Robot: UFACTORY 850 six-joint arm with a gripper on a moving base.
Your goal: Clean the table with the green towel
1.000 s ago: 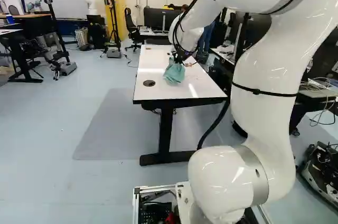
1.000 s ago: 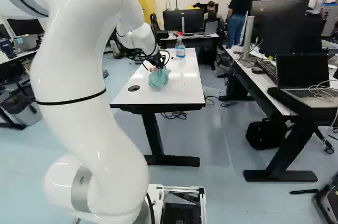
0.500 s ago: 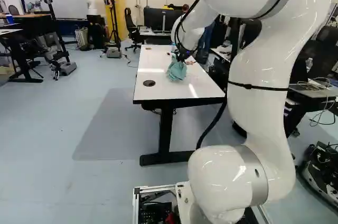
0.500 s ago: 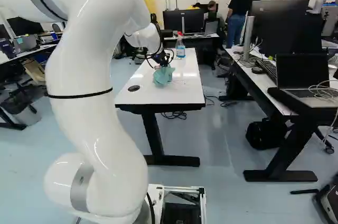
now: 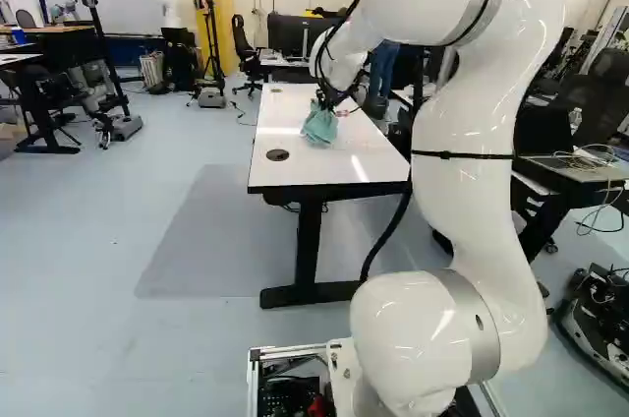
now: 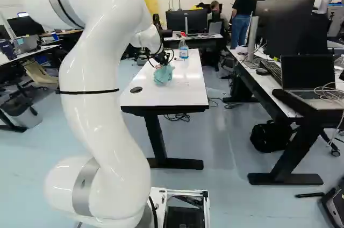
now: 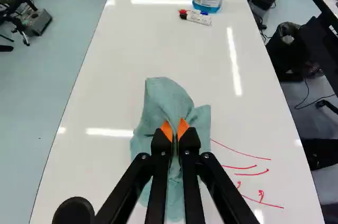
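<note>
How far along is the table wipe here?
Not done yet: the gripper has the green towel pinched between its pads and on the white table. In hand: probably wiping. Left: the red marks beside the towel need wiping off; whether any others have been erased, I cannot tell.

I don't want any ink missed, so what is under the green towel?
The green towel is on the white tabletop; red marks start close to its edge. Whether any ink lies beneath cannot be seen: the cloth covers that patch.
</note>
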